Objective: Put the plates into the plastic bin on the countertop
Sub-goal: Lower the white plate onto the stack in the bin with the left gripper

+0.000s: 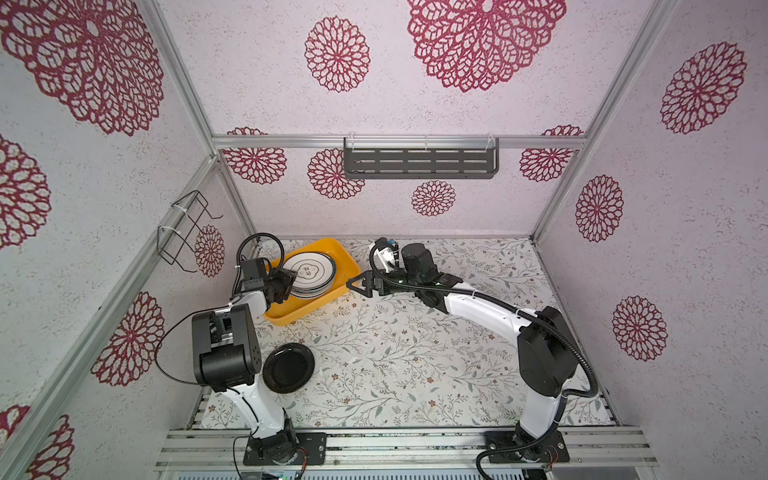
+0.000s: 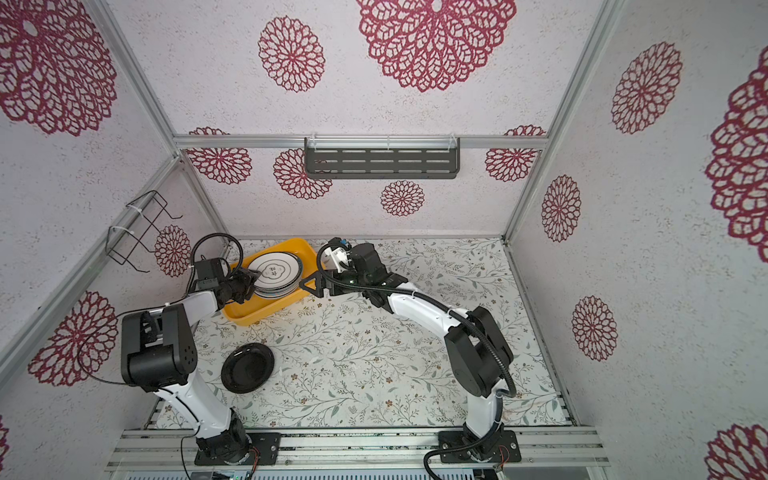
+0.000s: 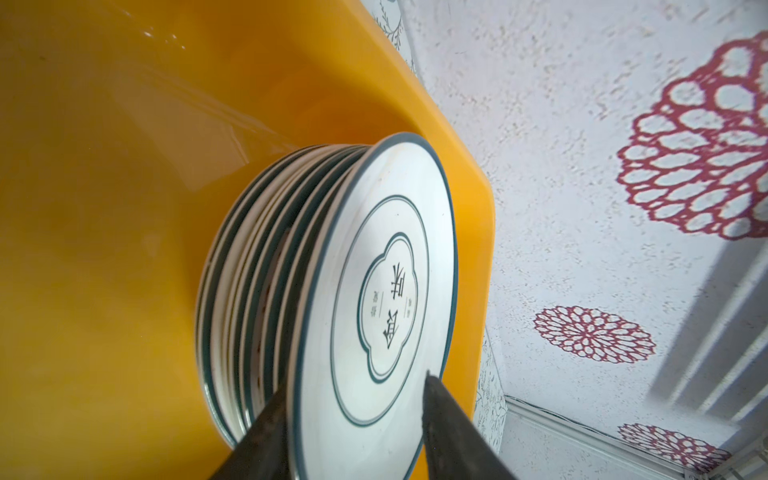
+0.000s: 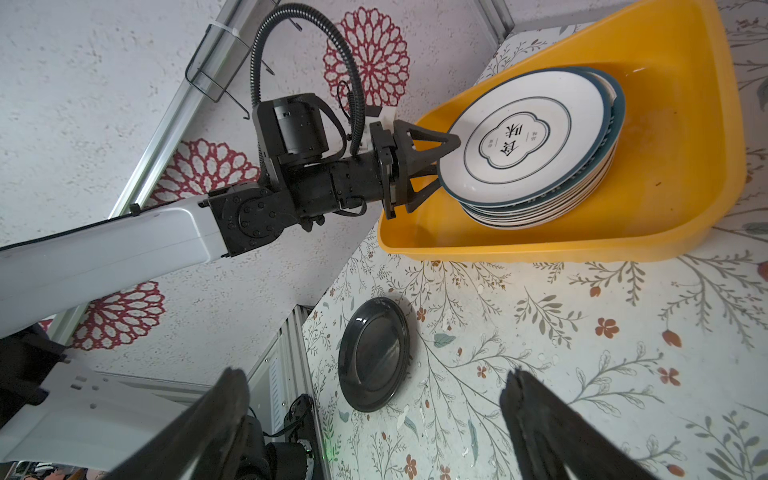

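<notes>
Left tool [image 4: 446, 162] is sitting at the left edge of the stack of plates [image 1: 311, 272]. Its jaws are partway apart and straddle the rim of the top plate [image 3: 374, 291], one finger over the printed face and one under the lip. There's visible slack around the rim in the left wrist view, so I'd say it isn't clamping anything. Right tool [image 1: 358, 286] is spread wide and empty, hanging just beside the right edge of the yellow bin [image 1: 291, 318].

The bin is at the far left of the bench [image 1: 415, 353], and the white-and-teal plates are piled inside it toward its far end. The only one not in yet is the small black plate [image 1: 288, 368], lying flat on the bench near-left, right next to the left arm.

So my read is that this is the release step for the top plate, with one plate to go. The next move calls for backing the left tool straight out so it doesn't drag the plate off the pile. Then someone has to get a jaw under that low black rim, which looks fiddly on a flat surface.
</notes>
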`<state>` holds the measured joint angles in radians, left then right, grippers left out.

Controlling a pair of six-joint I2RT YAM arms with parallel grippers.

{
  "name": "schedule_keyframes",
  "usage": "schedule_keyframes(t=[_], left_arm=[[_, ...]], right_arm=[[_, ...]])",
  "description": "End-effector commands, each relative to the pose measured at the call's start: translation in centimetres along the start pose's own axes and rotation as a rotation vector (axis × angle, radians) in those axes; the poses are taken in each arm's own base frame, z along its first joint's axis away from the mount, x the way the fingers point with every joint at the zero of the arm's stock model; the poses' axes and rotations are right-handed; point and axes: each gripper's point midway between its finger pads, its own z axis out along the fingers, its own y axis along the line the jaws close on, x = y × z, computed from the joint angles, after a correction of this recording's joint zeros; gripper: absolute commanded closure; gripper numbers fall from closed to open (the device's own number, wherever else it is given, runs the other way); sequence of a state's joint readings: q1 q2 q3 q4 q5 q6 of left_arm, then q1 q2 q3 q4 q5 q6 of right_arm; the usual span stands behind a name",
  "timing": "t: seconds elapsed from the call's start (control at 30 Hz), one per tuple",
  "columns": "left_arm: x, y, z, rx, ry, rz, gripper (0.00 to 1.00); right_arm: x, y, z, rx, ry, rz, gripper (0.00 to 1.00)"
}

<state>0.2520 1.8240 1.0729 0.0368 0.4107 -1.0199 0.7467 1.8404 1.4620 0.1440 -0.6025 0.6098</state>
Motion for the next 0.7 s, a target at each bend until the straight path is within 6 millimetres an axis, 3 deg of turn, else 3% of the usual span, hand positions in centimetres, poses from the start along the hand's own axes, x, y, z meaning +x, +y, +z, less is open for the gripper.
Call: schedule_keyframes(t=[0.0, 0.5, 0.67], left_arm=[[-0.1, -0.8, 0.2, 0.002, 0.009, 0.027, 0.45], [0.2, -1.6, -0.6, -0.119, 0.015, 0.167, 0.33], [0.4, -0.8, -1.0, -0.188, 0.033, 0.207, 0.26]], right_arm=[[-1.0, 0.6, -0.3, -0.007, -0.038, -0.042, 0.01], [-0.9, 0.2, -0.9, 0.026, -0.055, -0.052, 0.01], [-1.7, -1.2, -1.9, 0.131, -0.123, -0.049, 0.01]])
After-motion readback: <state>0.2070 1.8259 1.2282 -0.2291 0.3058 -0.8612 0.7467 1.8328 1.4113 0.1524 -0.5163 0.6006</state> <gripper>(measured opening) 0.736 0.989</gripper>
